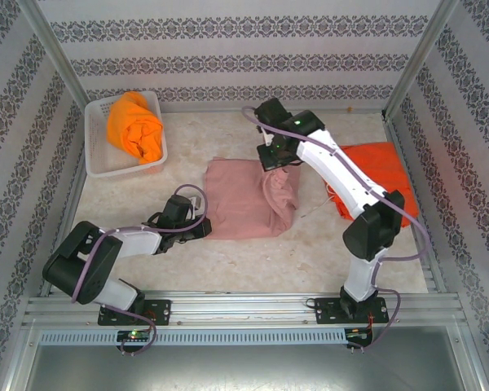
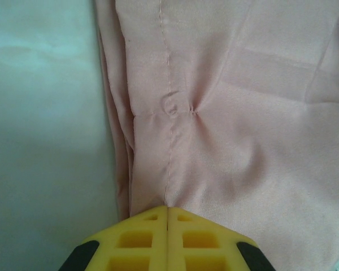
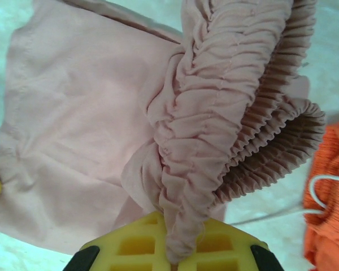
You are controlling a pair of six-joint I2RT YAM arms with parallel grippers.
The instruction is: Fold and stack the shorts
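Mostly, what you can't see is the cloth under the arms. The right arm's forearm crosses the red-orange shorts (image 1: 381,163), so you get them only in pieces at the right side of the table (image 1: 253,261). In the right wrist view they are cut off at the frame edge, with a loop of white drawstring (image 3: 327,186) beside them. The yellow-orange shorts (image 1: 134,122) sit bunched in the white mesh basket (image 1: 98,167) at the far left corner, and their shape is hard to make out. The dusty pink shorts (image 1: 240,204) lie mid-table between your two grippers, and their right part is rumpled and raised off the table.

Your left gripper (image 2: 168,217) has its yellow pads pressed flat together. The pink hem and its stitched seam run straight into the tip, so it is pinching that near-left edge. How much cloth is caught is hidden beneath the pads. Your right gripper (image 3: 178,248) is clamped on the gathered waistband, which bunches up out of the closed pads and fans open above them.

Your left arm lies low, with its forearm stretched rightward along the table. Your right arm rises from its base, bends at the elbow on the right, and reaches back over the pink shorts with the wrist tipped down.
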